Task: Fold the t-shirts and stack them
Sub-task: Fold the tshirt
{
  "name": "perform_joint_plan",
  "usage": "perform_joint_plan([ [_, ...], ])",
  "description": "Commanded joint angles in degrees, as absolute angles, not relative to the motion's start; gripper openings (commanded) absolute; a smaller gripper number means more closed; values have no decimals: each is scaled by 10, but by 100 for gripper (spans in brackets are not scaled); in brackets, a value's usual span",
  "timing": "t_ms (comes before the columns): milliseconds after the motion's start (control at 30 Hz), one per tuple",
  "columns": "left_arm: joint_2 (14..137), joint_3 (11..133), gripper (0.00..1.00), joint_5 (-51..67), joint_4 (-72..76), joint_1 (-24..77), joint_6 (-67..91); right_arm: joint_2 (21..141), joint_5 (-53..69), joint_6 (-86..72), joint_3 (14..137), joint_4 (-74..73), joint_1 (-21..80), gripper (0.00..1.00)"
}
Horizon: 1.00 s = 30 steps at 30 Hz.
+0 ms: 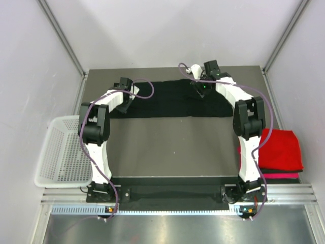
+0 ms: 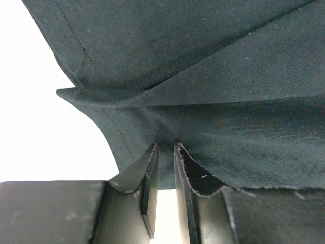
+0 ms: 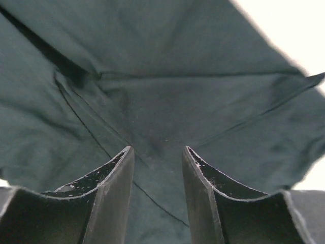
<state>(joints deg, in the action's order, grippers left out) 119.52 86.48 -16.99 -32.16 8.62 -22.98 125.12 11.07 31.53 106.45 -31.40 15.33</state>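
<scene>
Pinching the black t-shirt (image 1: 167,104) edge narrowly with left gripper (image 2: 165,147) at 10 o'clock, anchoring for the fold. Keeping right gripper (image 3: 158,151) partly open at 1 o'clock (nothing gripped) — poised over cloth

Your overhead light is soft and even. Left of the left pincer (image 2: 166,147), white glare burns out everything past the large black cloth t-shirt (image 2: 228,76).

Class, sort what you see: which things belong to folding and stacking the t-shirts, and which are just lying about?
Belongs to the job: black t-shirt, red t-shirt, magenta t-shirt.
Just lying about: white mesh basket.
</scene>
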Motion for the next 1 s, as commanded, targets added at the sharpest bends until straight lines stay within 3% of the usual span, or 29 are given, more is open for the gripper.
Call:
perform_joint_plan([
  [0,1186,854,24,-162,-339,81,-215,1271,105,326,1072,-325,149,43],
  [533,1192,853,24,-161,-337,81,-214,1327,81,329,1099,-336,142,42],
  [700,1190,853,24,-162,-337,83,-214,1323,71,325,1097,-335,136,14],
  [767,1191,854,23,-163,-337,83,-214,1307,59,324,1088,-319,137,10],
  [967,1191,854,23,-163,-337,83,-215,1285,21,346,1093,-253,163,10],
])
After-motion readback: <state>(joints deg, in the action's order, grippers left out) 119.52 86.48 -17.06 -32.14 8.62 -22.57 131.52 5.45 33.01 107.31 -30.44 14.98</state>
